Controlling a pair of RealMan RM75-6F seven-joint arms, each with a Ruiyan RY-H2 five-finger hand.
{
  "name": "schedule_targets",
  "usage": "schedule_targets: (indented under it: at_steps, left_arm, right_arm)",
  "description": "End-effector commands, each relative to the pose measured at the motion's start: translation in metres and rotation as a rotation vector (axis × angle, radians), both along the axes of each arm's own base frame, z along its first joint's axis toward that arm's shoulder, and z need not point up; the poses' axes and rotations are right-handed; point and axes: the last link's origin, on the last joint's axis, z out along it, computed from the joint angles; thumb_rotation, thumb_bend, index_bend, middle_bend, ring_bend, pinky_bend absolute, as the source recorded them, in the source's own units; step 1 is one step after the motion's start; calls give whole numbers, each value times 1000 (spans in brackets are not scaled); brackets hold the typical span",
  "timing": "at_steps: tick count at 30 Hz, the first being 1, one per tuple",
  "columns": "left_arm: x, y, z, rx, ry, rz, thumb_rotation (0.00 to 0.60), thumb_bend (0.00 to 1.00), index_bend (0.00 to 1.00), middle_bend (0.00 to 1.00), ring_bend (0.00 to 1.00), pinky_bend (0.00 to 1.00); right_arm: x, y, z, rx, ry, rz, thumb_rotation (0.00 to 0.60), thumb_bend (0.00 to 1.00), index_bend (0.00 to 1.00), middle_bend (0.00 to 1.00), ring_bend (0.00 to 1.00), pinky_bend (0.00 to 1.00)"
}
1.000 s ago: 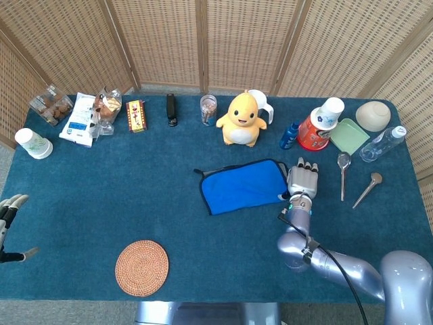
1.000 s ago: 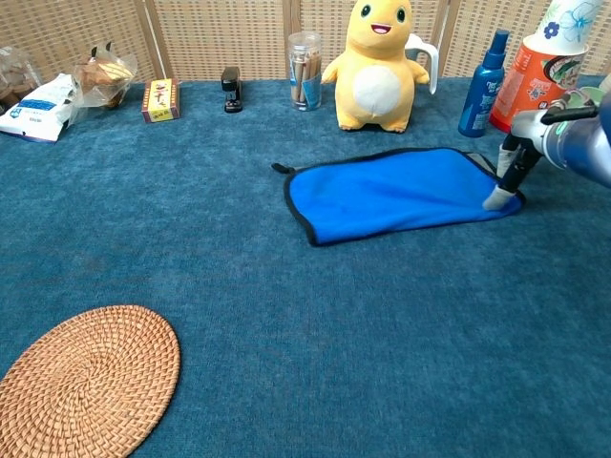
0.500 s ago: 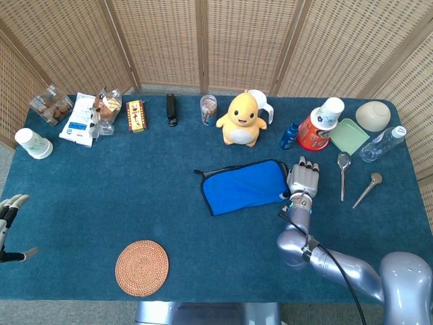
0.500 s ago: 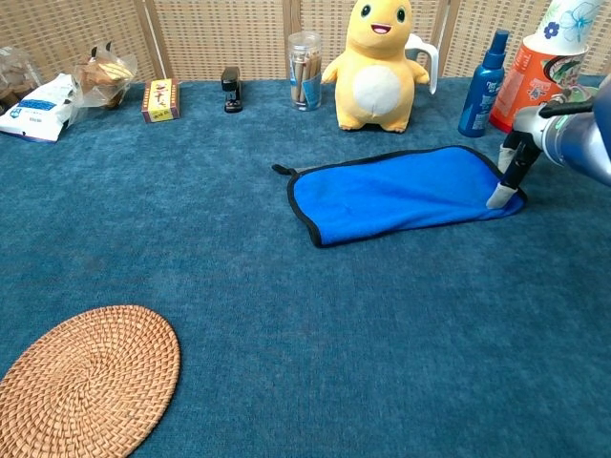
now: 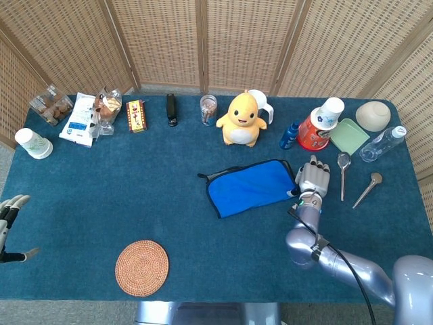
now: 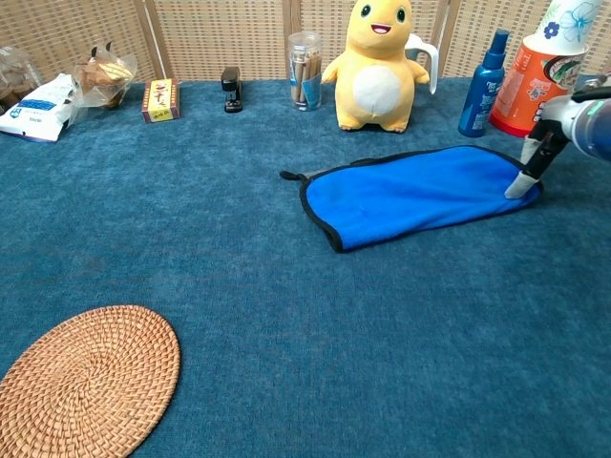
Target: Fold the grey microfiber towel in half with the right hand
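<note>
The towel (image 5: 252,187), blue with dark edging, is spread flat on the teal table cloth (image 5: 135,196) in front of the yellow plush toy (image 5: 241,120). Its right edge is pressed by a fingertip (image 6: 524,186) of the right hand (image 5: 313,179); whether the cloth is pinched cannot be told. The left hand (image 5: 8,217) is seen at the table's left edge, fingers apart, nothing held.

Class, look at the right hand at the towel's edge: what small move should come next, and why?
Probably lift the hand off the edge. The right hand sits at the right edge of the blue towel, a fingertip pressing its corner, and the towel lies flat, pulled a little to the right, so it can now be let go.
</note>
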Motion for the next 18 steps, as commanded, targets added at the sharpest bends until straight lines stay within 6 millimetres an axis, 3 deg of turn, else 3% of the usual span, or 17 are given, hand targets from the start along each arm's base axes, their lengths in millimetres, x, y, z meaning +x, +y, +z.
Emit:
schedule_targets:
  at_steps: [1,4,6,9,18]
  left_arm:
    - [0,0,0,0,0,1,600,102,0,0,0,0]
    - [0,0,0,0,0,1,600,102,0,0,0,0]
    - [0,0,0,-1,0,1,600,103,0,0,0,0]
    - [1,0,0,-3,-1,1,600,102,0,0,0,0]
    - [1,0,1,0,-5,0,600,102,0,0,0,0]
  right_arm:
    - [-1,2,0,3,-27,-10,583,45,536,0,0,103]
    - [-2,4,1,16,-57,-19,470,41,383,0,0,104]
    - [-2,5,2,24,-70,-15,394,39,206,0,0,104]
    - [-1,5,5,26,-76,8,331,29,31,0,0,104]
    - [16,13,13,6,-154,112,311,0,0,0,0,107]
